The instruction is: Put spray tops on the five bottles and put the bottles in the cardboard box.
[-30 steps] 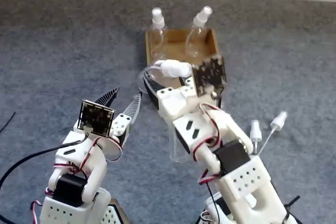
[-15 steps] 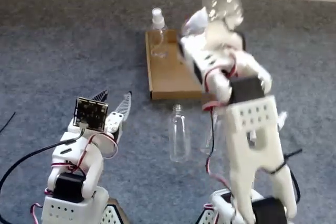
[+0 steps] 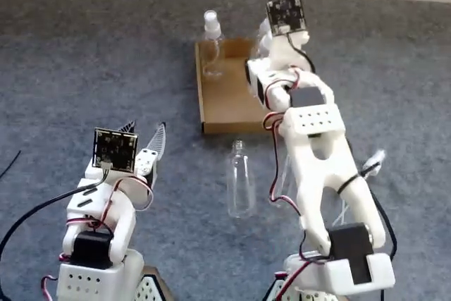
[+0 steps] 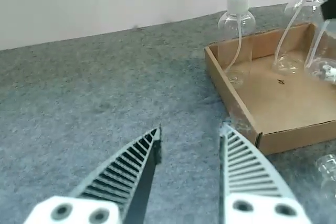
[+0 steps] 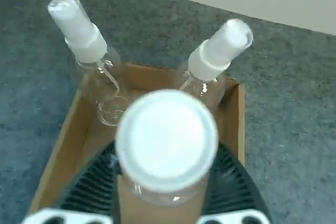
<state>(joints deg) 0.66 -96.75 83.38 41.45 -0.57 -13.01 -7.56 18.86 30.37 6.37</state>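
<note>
A capped bottle (image 5: 166, 140) is pinched between the fingers of the right tool (image 5: 164, 195) and is held above the cardboard box (image 5: 63, 145). Inside the box, a corner bottle (image 5: 97, 72) and a neighbouring bottle (image 5: 210, 72), both with spray tops, are stood at the far wall. The left tool (image 4: 191, 129) is spread above the bench (image 4: 79, 87), near the box. An uncapped bottle (image 3: 239, 185) is seen on the bench just in front of the box. A second uncapped bottle (image 3: 280, 187) is largely hidden behind the right arm.

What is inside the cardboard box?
Two capped bottles stand at its far end; a third bottle is in the right gripper's jaws near them. Whether it touches the box floor is hidden.
</note>
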